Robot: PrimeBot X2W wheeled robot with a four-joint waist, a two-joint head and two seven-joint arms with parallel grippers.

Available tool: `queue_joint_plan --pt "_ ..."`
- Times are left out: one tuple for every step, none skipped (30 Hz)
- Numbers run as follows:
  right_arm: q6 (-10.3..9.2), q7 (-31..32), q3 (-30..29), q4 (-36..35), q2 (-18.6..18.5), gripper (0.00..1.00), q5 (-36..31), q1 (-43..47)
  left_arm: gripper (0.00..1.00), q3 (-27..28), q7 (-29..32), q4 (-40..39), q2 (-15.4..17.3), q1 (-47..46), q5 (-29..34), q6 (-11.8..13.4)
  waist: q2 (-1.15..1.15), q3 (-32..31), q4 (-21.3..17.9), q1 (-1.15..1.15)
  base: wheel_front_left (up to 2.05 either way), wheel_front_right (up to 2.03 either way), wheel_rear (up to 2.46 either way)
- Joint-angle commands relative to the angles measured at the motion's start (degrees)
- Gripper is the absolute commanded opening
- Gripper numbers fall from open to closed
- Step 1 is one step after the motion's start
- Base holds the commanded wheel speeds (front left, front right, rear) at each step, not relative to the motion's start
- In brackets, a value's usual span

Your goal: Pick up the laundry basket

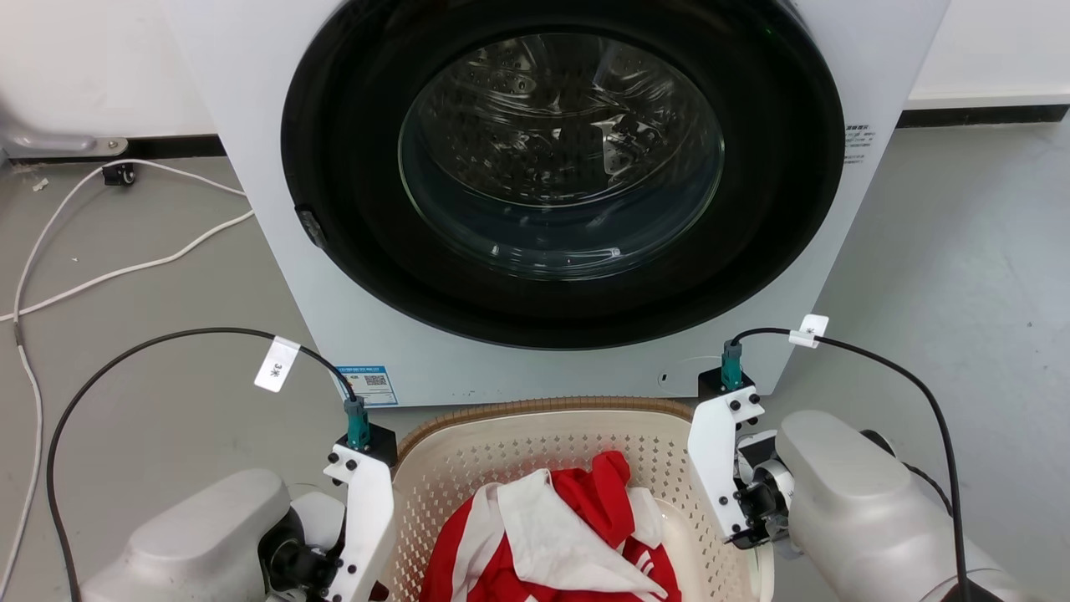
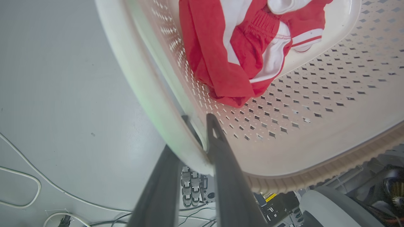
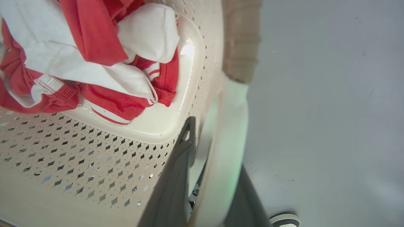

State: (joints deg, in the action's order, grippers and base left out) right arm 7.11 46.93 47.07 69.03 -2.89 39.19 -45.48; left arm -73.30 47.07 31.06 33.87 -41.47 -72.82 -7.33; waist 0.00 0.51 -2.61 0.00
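Left hand [image 2: 192, 138] at 9 o'clock and right hand [image 3: 217, 148] at 3 o'clock, each clamped on the laundry basket [image 1: 535, 407].

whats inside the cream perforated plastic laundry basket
A crumpled pile of red and white clothes lies in the cream perforated laundry basket, bare glossy plastic floor beside it. Whatever is under the pile is covered.
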Motion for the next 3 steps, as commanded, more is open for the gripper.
queue_joint_plan --pt "0.69 0.21 0.68 0.16 0.03 0.0 -0.16 -0.74 0.0 -0.14 -0.22 0.01 0.29 -0.26 0.57 -0.22 0.0 -0.04 -0.02 0.0 0.0 0.0 0.0" --pt "0.69 0.19 0.74 0.23 0.03 0.0 -0.06 -0.71 0.0 -0.14 -0.21 0.09 0.28 -0.22 0.56 -0.23 0.0 -0.05 -0.04 0.0 0.0 0.0 0.0" --pt "0.69 0.15 0.8 0.3 0.03 0.0 0.07 -0.7 0.0 -0.14 -0.19 0.16 0.28 -0.18 0.56 -0.22 0.0 -0.07 -0.05 0.0 0.0 0.0 0.0"
